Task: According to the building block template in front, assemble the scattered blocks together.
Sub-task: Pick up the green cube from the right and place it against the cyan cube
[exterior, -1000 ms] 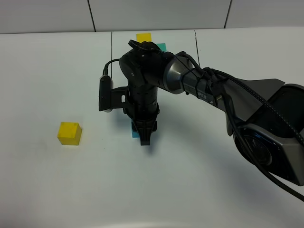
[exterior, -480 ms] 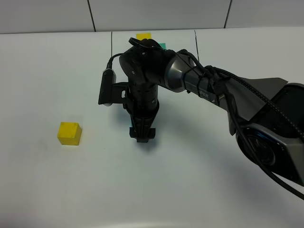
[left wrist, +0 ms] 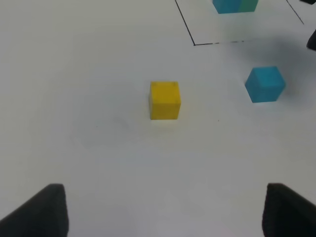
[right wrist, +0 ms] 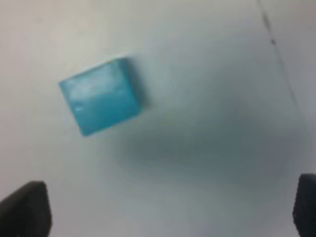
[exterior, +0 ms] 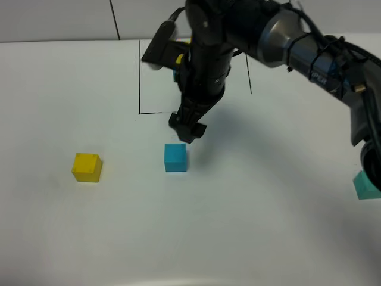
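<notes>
The white table (exterior: 250, 238) carries the whole scene as the right arm (exterior: 280, 36), pressed low over the blue cube a second ago, rises clear and swings back toward the template (left wrist: 235, 5), most of which it hides from the high camera. The black frame (exterior: 139, 77) shows its left and near lines beside the arm. The right gripper (exterior: 189, 131) hangs just above and behind the blue cube (exterior: 175, 158), its jaws spread wide and holding nothing; the wrist view shows the cube lying free on the table ahead of the tips. Released, the cube stands alone just outside the frame's near line, apparently set there as the base of the copy. The yellow cube (exterior: 87, 167) sits well to the left, with nothing touching it, in the sights of the left gripper (left wrist: 165, 212), whose jaws are likewise wide and empty. The teal-green cube (exterior: 365, 185) waits at the far right edge, well apart from the others. By this reading one block is placed and two have yet to be brought to it.
</notes>
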You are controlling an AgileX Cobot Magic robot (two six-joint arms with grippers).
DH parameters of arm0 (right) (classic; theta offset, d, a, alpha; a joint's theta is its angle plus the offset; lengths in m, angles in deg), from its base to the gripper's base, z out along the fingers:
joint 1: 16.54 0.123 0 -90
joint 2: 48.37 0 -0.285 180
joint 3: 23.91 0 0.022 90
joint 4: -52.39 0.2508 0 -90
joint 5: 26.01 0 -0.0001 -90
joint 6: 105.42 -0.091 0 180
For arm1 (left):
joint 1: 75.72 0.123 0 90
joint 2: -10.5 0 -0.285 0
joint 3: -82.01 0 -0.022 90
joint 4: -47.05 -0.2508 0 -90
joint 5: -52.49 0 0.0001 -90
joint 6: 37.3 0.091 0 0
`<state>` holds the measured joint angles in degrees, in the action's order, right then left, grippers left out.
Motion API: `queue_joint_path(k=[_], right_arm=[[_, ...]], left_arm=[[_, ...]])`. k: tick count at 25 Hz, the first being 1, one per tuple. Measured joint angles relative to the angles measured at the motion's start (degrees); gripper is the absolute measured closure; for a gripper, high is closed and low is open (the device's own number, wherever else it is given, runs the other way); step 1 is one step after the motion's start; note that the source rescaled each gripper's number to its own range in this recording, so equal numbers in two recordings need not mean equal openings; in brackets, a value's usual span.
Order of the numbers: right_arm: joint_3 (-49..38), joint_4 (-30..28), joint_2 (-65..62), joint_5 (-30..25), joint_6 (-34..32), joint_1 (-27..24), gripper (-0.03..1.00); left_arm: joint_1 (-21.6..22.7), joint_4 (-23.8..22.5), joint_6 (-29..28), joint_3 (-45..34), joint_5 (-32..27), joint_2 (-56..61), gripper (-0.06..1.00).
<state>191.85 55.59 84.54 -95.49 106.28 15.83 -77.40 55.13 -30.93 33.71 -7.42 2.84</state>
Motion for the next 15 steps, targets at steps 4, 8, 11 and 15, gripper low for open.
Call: queue_joint_path(k=[4,8,11,15], right_arm=[[-2.0,0.21,-2.04,0.0,-5.24,-5.67,-0.02],[-6.33,0.26,-4.8,-0.12,-9.26,-9.75,-0.01],[-10.86,0.26,-8.15,-0.21,-10.97,-11.99,-0.01],[-17.65,0.2,-13.19,-0.21,-11.38,-13.45,-0.01]], left_arm=[[0.0,0.0,0.0,0.0,0.0,0.0,0.25],[0.0,0.0,0.0,0.0,0.0,0.0,0.25],[0.0,0.0,0.0,0.0,0.0,0.0,0.25],[0.0,0.0,0.0,0.0,0.0,0.0,0.25]])
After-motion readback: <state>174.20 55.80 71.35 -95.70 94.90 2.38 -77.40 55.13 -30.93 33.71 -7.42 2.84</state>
